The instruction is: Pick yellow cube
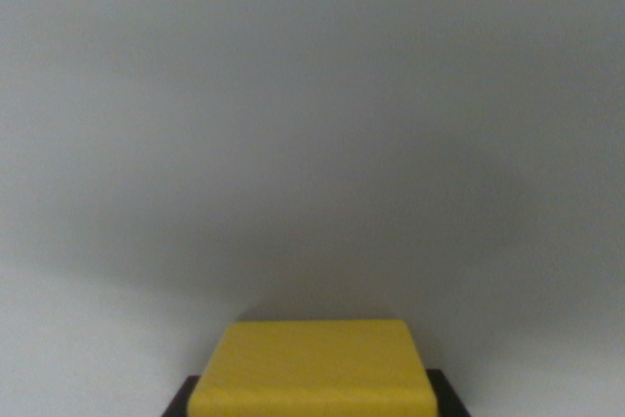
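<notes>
Filling the frame, a plain grey surface (312,124) lies under the yellow cube (312,363).

Place unclear, plain grey surface (312,124) only

yellow cube (312,368) – smooth, matt; grey surface (312,124) – plain, matt

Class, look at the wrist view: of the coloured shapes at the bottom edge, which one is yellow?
The yellow cube, bottom centre. The only other shapes are dark pieces flanking its lower corners; everything else is plain grey surface.
</notes>
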Robot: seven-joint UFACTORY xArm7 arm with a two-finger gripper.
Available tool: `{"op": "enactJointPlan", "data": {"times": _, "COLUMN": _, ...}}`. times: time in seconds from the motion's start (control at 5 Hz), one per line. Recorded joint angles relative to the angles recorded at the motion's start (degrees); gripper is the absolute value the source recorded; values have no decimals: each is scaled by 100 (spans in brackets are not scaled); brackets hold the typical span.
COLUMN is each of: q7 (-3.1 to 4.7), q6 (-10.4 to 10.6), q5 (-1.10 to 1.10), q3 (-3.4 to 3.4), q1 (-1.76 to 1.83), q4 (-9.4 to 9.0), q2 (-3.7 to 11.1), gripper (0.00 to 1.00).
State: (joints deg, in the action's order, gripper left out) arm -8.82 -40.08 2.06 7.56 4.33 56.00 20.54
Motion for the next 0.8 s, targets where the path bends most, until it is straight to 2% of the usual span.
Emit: {"op": "enactJointPlan", "data": {"times": 0.8, "q7": 4, "q6": -142, "q5": -8, "q3": 2, "q1": -2, "q4": 92, "q2": -50, "gripper": 100}}
